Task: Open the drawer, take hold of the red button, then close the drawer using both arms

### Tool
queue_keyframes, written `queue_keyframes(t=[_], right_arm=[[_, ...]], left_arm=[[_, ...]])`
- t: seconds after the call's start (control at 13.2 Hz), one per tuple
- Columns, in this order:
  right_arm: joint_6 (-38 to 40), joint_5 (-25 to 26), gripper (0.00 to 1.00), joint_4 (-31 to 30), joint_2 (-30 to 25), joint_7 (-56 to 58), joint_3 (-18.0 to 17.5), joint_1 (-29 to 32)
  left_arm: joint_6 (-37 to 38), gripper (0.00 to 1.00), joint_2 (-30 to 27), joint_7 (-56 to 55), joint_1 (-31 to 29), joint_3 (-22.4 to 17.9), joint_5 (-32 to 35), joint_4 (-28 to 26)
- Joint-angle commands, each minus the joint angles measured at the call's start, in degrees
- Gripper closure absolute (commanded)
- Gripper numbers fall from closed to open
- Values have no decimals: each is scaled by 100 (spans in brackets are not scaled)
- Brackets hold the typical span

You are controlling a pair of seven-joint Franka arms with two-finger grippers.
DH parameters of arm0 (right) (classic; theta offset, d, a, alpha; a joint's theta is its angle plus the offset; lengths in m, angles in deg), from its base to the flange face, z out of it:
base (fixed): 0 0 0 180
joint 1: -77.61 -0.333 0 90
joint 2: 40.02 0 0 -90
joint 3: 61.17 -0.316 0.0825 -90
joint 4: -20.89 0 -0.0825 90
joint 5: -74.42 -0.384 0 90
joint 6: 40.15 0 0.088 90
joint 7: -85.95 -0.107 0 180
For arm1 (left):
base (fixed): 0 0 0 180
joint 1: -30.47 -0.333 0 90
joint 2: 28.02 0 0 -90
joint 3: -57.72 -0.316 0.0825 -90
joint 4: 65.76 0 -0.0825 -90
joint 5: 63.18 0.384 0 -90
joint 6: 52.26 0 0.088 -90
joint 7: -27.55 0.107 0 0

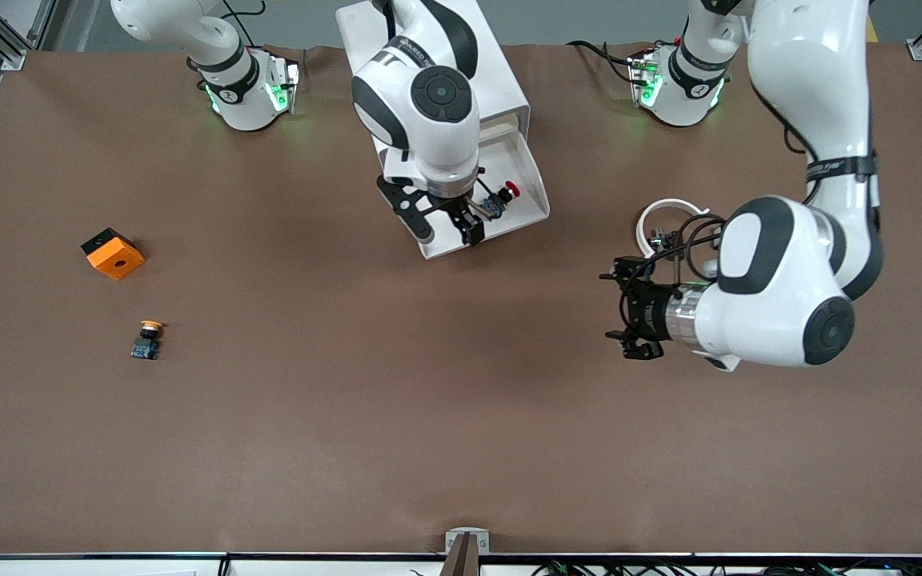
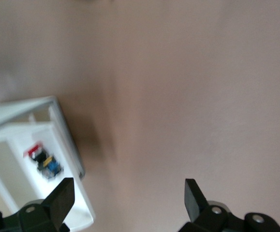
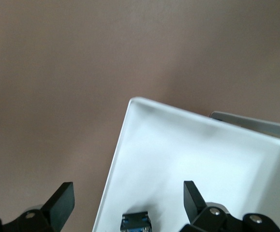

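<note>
The white drawer (image 1: 539, 194) stands pulled out of its cabinet (image 1: 501, 80). The red-capped button (image 1: 501, 198) lies on its side in the drawer. My right gripper (image 1: 446, 228) hovers open over the drawer's front edge, beside the button and not touching it. In the right wrist view the button's black-and-blue body (image 3: 136, 223) lies between the open fingers of the right gripper (image 3: 127, 193), inside the drawer's rim (image 3: 125, 145). My left gripper (image 1: 615, 306) is open and empty above bare table toward the left arm's end. The left wrist view shows the left gripper (image 2: 128, 189), the drawer (image 2: 68, 140) and the button (image 2: 43, 159).
An orange cube with a hole (image 1: 112, 253) and a yellow-capped button (image 1: 147, 338) lie toward the right arm's end of the table. A white ring (image 1: 647, 220) is mounted on the left arm's wrist. The brown table (image 1: 397, 416) stretches wide toward the front camera.
</note>
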Motion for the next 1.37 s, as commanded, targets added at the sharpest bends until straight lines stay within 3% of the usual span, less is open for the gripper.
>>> queue_keyframes(t=[0.0, 0.15, 0.53, 0.76, 1.06, 1.29], right_arm=[[58, 89, 0, 342, 318, 8, 63, -253], [49, 81, 0, 447, 493, 218, 63, -402], [49, 81, 0, 702, 810, 324, 63, -579], [5, 72, 0, 711, 810, 456, 54, -588], [-197, 46, 0, 702, 863, 456, 54, -623], [-232, 28, 0, 702, 907, 456, 54, -632]], left_arm=[[127, 0, -262, 841, 151, 123, 925, -106], [434, 0, -568, 2323, 125, 229, 1252, -334], [488, 0, -1132, 4164, 63, 230, 1385, -1133], [331, 0, -1377, 4711, 124, 238, 1385, -1686], [-696, 0, -1940, 5248, 134, 458, 1385, -2908], [-1154, 0, -1923, 5248, 142, 651, 1385, -3217]])
